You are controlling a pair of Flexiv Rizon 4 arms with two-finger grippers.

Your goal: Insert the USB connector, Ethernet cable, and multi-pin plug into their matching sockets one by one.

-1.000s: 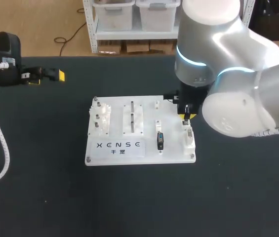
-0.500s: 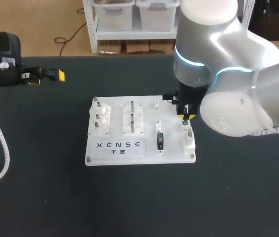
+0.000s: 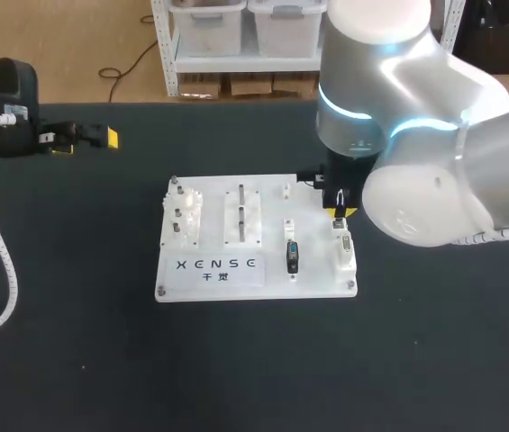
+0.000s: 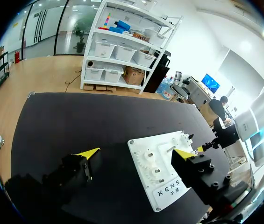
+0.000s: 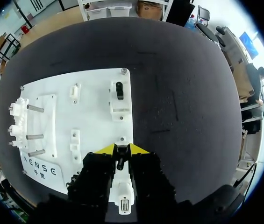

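Right wrist view is where the grip is seen best. The right pincer [image 5: 121,149] is drawn narrow, and a small dark plug [image 5: 119,162] is pinched between its yellow tips from both sides. The plug is held low over the board [image 5: 94,116], at the end of a white block [image 5: 122,195] near the board's edge. Whether it is seated in that block or just clear of it cannot be told. In the head view the same pincer is found at the board's right side, at the block's far end. A black connector [image 3: 292,256] is seated in its own white holder just beside the block. The left pincer [image 3: 86,139] is held wide and empty over the dark surface [image 3: 434,360], well apart from the board.

The step in hand is judged to be the plug's. It is gripped at the block, so either a pull from a holder or a push into a socket is meant; which of the two cannot be read. For the next move, straight travel along the block's axis is called for, with the plug kept square, since any tilt is likely to bind the pins. A firm grip is needed, as only a short stub is held.
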